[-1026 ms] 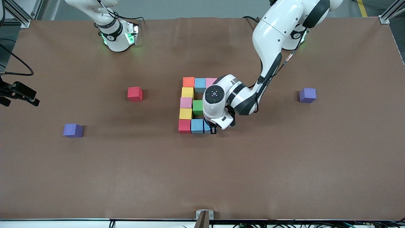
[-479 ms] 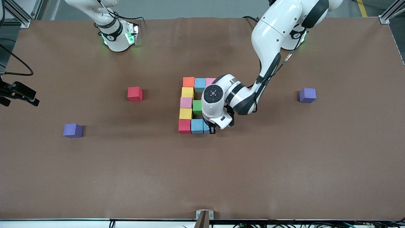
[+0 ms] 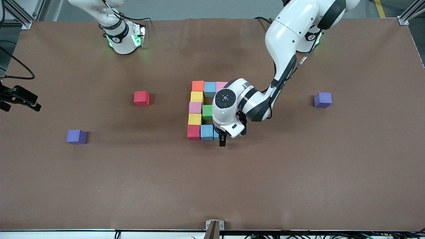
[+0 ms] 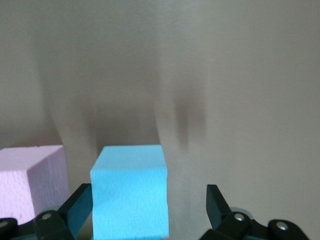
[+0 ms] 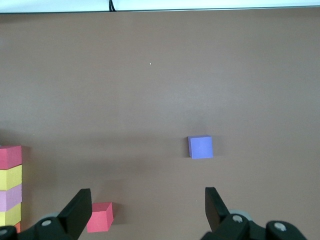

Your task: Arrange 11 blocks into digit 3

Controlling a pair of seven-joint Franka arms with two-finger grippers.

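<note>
Release looks like the step in hand: the left gripper (image 4: pixel 145 210) stands low over the near row of the blocky multicoloured figure of touching foam cubes (image 3: pixel 203 109), its fingers (image 4: pixel 77 207) spread wide around a light blue foam cube (image 4: pixel 129 192), one finger close against it and the other clear, so nothing is clamped. Just beside one finger sits a pale pink foam cube (image 4: pixel 31 182). In the front view the wrist hides the figure's end toward the left arm's side, so whether the middle bar is complete cannot be told. A loose red foam cube (image 3: pixel 141 98) lies well apart toward the right arm's end, as does one purple foam cube; another lies apart on the left arm's side. The right gripper (image 5: pixel 145 212) waits, fingers wide and empty, above bare table. Next, the left gripper should probably lift straight up without nudging the placed cube.
</note>
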